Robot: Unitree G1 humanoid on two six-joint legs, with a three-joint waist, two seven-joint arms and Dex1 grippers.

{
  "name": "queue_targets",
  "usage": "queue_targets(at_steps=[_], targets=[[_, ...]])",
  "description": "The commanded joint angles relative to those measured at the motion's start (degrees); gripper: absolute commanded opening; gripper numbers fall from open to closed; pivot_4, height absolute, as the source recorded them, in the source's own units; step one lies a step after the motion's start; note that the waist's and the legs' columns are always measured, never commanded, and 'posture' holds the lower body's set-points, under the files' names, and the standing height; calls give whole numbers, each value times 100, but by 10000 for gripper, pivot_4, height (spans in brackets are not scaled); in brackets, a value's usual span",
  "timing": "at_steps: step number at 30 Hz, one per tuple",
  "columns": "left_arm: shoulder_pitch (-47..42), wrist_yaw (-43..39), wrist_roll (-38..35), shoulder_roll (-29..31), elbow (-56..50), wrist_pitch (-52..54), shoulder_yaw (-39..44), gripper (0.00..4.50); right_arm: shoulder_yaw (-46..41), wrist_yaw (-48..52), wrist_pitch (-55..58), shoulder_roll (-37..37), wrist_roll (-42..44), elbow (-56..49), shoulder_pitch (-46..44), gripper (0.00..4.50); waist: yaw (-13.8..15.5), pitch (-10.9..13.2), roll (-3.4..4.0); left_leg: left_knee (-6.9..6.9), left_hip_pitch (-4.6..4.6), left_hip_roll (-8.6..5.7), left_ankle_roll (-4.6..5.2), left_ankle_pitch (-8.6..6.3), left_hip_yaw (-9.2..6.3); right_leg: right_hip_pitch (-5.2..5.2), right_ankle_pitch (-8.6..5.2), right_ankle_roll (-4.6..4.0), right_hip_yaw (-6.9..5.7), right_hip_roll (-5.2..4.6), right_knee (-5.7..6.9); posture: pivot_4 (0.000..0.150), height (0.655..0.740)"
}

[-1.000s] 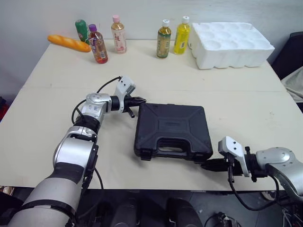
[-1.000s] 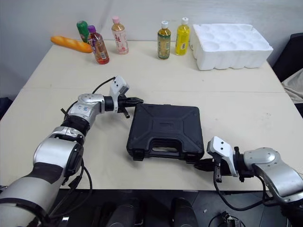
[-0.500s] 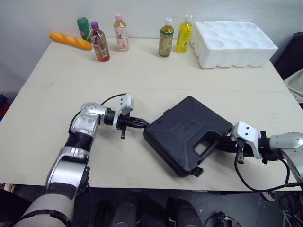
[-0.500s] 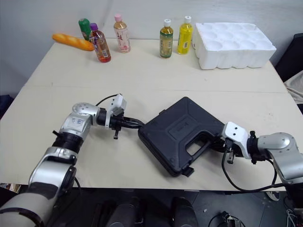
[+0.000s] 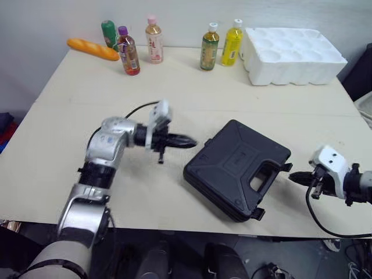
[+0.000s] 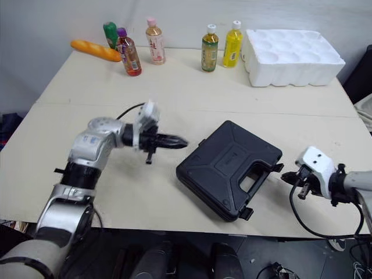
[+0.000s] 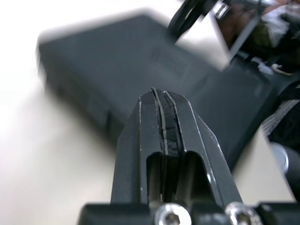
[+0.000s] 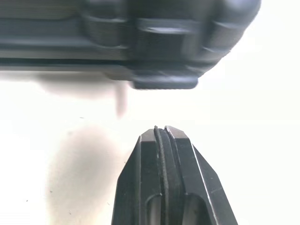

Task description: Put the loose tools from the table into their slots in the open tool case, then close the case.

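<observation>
The black tool case (image 5: 238,168) lies shut on the table, turned at an angle, its handle side toward the near right. My left gripper (image 5: 190,141) is shut and empty, its tip just off the case's far left corner, a little apart from it. My right gripper (image 5: 293,176) is shut and empty too, a short gap to the right of the case's latch side. In the right wrist view a latch (image 8: 164,80) of the case sits straight ahead of the fingers. No loose tools show on the table.
Along the far edge stand several drink bottles (image 5: 154,39), a bread loaf (image 5: 92,50) and a white foam tray (image 5: 293,47). The table's near edge (image 5: 192,221) runs just below the case.
The case has slid a little further right. Both grippers have drawn away from it; the left one has lifted slightly, and the right one has backed off to the right.
</observation>
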Motion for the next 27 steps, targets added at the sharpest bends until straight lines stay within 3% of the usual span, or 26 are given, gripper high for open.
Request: queue_targets(at_steps=[1,10,18,27], targets=[[-409,475,359,-649,710,-594,-455,0,-252,-257,228,141,137,-376,119,497,13,-4,6,1,1,0,0,0,1,1,0,0,-1,2,-1,1500,7384],[-1634,1534,1331,-2321,3857,-2166,-956,0,-344,-649,492,389,299,-741,120,497,-17,-5,11,-12,1,0,1,1,16,-16,0,1,7,8,1,1500,7384],[-1469,1900,2829,-2409,4850,-3377,-2121,0,-330,-850,480,440,297,-888,137,497,20,-29,4,-11,17,-2,3,1,12,1,0,0,7,0,-24,1500,7384],[-1420,1858,2818,-2526,4921,-3369,-1963,0,-290,-898,497,422,363,-955,-64,497,14,-51,-9,-16,92,14,6,-30,-12,98,0,-1,10,-21,-77,1500,7384]])
